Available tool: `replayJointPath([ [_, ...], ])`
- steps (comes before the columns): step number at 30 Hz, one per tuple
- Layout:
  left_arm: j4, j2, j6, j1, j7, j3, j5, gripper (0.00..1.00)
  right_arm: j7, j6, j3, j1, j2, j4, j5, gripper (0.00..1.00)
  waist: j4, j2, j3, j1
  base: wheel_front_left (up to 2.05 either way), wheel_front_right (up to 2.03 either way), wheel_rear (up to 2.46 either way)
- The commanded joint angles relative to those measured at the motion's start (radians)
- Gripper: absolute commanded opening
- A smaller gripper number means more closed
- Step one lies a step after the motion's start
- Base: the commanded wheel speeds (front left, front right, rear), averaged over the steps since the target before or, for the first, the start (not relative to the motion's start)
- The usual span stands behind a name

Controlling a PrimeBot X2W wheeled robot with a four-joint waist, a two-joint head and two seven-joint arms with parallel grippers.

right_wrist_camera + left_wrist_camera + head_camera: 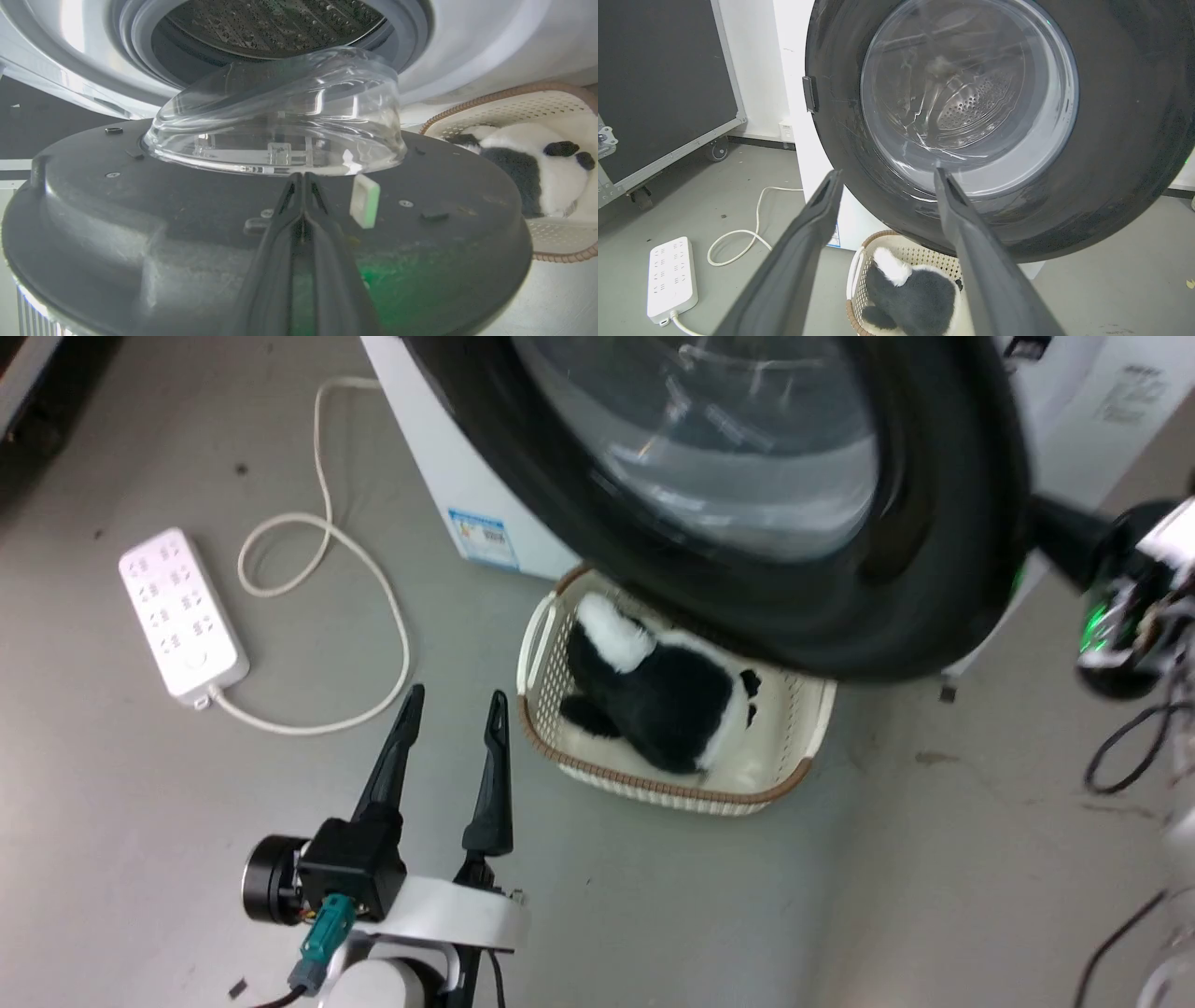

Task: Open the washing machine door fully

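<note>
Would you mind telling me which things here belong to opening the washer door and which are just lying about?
Job in hand:
washing machine door
right end effector, shut, at the door's inner face

Lying about:
basket
panda plush inside it
power strip
flight case

Grey floor [140, 821] — white power strip [182, 611], cord [405, 644] (looped), laundry basket [653, 789]

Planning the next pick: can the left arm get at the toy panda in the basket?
Probably yes. The left gripper is open near the basket, nothing between them, and the panda lies exposed. The door overhangs only the far side.
</note>
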Motion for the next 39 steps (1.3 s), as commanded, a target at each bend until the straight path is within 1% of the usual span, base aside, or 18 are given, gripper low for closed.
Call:
replayJointPath([
  [1, 0.006, 0.001, -0.009, 0.021, -0.005, 0.007, 0.002, 1.0, 0.021, 0.001, 0.007, 0.062, 0.038, -0.043, 0.005, 0.0, -0.023, -0.0001, -0.057, 0.0001, 0.0, 0.0, 0.0],
  [7, 0.016, 0.001, -0.029, 0.059, -0.005, 0.011, 0.011, 1.0, 0.098, 0.001, 0.04, 0.212, 0.117, -0.16, 0.008, 0.0, -0.032, -0.0001, -0.12, 0.0001, 0.0, 0.0, 0.0],
  [10, 0.021, 0.001, -0.036, 0.077, -0.005, 0.011, 0.01, 1.0, 0.13, 0.001, 0.074, 0.287, 0.133, -0.214, 0.026, 0.0, -0.033, -0.0001, -0.149, 0.0001, 0.0, 0.0, 0.0],
  [12, 0.025, 0.001, -0.04, 0.089, -0.005, 0.011, 0.01, 1.0, 0.145, 0.001, 0.122, 0.328, 0.135, -0.229, 0.077, 0.0, -0.031, -0.0001, -0.163, 0.0001, 0.0, 0.0, 0.0],
  [18, 0.04, 0.001, -0.058, 0.12, -0.005, 0.006, 0.003, 1.0, 0.082, 0.001, 0.375, 0.437, 0.136, -0.285, 0.277, 0.0, -0.025, -0.0001, -0.19, 0.0001, 0.0, 0.0, 0.0],
  [21, 0.045, 0.001, -0.064, 0.131, -0.005, 0.005, 0.005, 1.0, 0.036, 0.001, 0.499, 0.483, 0.136, -0.322, 0.347, 0.0, -0.021, -0.0001, -0.196, 0.0001, 0.0, 0.0, 0.0],
  [23, 0.046, 0.001, -0.067, 0.135, -0.005, 0.003, 0.006, 1.0, 0.005, 0.001, 0.562, 0.506, 0.136, -0.342, 0.378, 0.0, -0.016, -0.0001, -0.199, 0.0001, 0.0, 0.0, 0.0],
  [26, 0.048, 0.001, -0.068, 0.141, -0.005, 0.002, 0.005, 1.0, -0.033, 0.001, 0.618, 0.524, 0.136, -0.348, 0.408, 0.0, -0.013, -0.0001, -0.202, 0.0001, 0.0, 0.0, 0.0],
  [30, 0.055, 0.001, -0.066, 0.147, -0.005, 0.005, 0.009, 1.0, -0.057, 0.001, 0.636, 0.527, 0.136, -0.332, 0.419, 0.0, -0.015, -0.0001, -0.205, 0.0001, 0.0, 0.0, 0.0],
  [31, 0.056, 0.001, -0.063, 0.151, -0.005, 0.012, 0.01, 1.0, -0.096, 0.001, 0.626, 0.519, 0.136, -0.332, 0.406, 0.75, -0.026, -0.0001, -0.207, 0.0001, 0.0, 0.0, 0.0],
  [32, 0.056, 0.001, -0.063, 0.151, -0.005, 0.012, 0.01, 1.0, -0.096, 0.001, 0.626, 0.519, 0.136, -0.332, 0.406, 0.75, -0.026, -0.0001, -0.207, 0.0001, 0.0, 0.0, 0.0],
  [33, 0.055, 0.001, -0.061, 0.152, -0.005, 0.023, 0.009, 1.0, -0.148, 0.001, 0.61, 0.513, 0.128, -0.349, 0.375, 1.0, -0.042, -0.0001, -0.211, 0.0001, 0.0, 0.0, 0.0],
  [34, 0.054, 0.001, -0.062, 0.152, -0.005, 0.028, 0.007, 1.0, -0.183, 0.001, 0.6, 0.512, 0.119, -0.368, 0.352, 1.0, -0.052, -0.0001, -0.214, 0.0001, 0.0, 0.0, 0.0],
  [35, 0.054, 0.001, -0.062, 0.152, -0.005, 0.028, 0.007, 1.0, -0.183, 0.001, 0.6, 0.512, 0.119, -0.368, 0.352, 1.0, -0.052, -0.0001, -0.214, 0.0001, 0.0, 0.0, 0.0],
  [36, 0.05, 0.001, -0.072, 0.152, -0.005, 0.036, 0.001, 1.0, -0.265, 0.001, 0.581, 0.516, 0.091, -0.416, 0.291, 1.0, -0.075, -0.0001, -0.223, 0.0001, 0.0, 0.0, 0.0],
  [37, 0.054, 0.001, -0.081, 0.153, -0.005, 0.039, 0.003, 1.0, -0.311, 0.001, 0.576, 0.522, 0.067, -0.436, 0.245, 1.0, -0.086, -0.0001, -0.229, 0.0001, 0.0, 0.0, 0.0],
  [38, 0.054, 0.001, -0.081, 0.153, -0.005, 0.039, 0.003, 1.0, -0.311, 0.001, 0.576, 0.522, 0.067, -0.436, 0.245, 1.0, -0.086, -0.0001, -0.229, 0.0001, 0.0, 0.0, 0.0],
  [39, 0.06, 0.001, -0.09, 0.154, -0.005, 0.06, -0.005, 1.0, -0.425, 0.001, 0.592, 0.531, -0.002, -0.501, 0.107, 1.0, -0.114, -0.0001, -0.239, 0.0001, 0.0, 0.0, 0.0],
])
